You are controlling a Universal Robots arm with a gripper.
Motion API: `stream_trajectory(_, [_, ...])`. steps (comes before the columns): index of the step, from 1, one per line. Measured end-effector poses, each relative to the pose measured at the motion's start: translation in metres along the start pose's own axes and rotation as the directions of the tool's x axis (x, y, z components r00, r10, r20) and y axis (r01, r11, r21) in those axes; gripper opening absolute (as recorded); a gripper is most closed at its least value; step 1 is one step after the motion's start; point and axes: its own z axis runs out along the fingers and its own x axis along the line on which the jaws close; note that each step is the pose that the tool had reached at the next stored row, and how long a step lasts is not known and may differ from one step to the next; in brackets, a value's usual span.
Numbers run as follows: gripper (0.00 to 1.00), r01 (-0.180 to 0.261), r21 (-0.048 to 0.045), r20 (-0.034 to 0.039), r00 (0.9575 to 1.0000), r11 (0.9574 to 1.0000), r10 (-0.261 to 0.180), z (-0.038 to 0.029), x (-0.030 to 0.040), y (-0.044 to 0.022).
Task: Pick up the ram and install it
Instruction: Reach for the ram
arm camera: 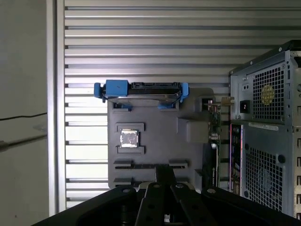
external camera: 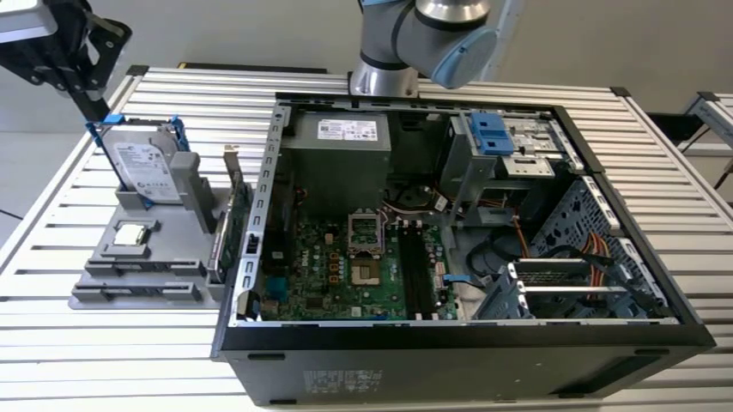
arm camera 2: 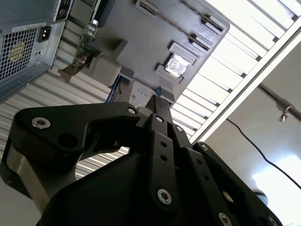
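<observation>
The ram is hidden or out of view; the narrow slots of the grey holder (external camera: 137, 279) show as thin dark lines. My gripper (external camera: 98, 116) hangs at the exterior view's far left, above the back edge of the holder and just over the silver hard drive (external camera: 143, 167) with blue rails. Its black fingers look pressed together, with nothing seen between them. In both wrist views the gripper's (arm camera: 164, 172) (arm camera 2: 157, 101) tip points at the holder (arm camera: 155, 127). The open computer case (external camera: 458, 330) lies to the exterior view's right, with the motherboard's long dark memory slots (external camera: 410, 266) exposed.
A green expansion card (external camera: 237, 227) stands on edge between the holder and the case wall. A small square chip (external camera: 132, 233) rests in the holder. The arm's base (external camera: 384, 77) rises behind the case. Everything rests on a slatted metal table (external camera: 92, 360).
</observation>
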Motion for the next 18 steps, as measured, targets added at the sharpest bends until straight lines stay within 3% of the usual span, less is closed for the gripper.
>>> stream_trajectory(18, [0.00,0.010,-0.0002,-0.0005,1.0000,1.0000,-0.010,-0.0001,0.0000,-0.0028])
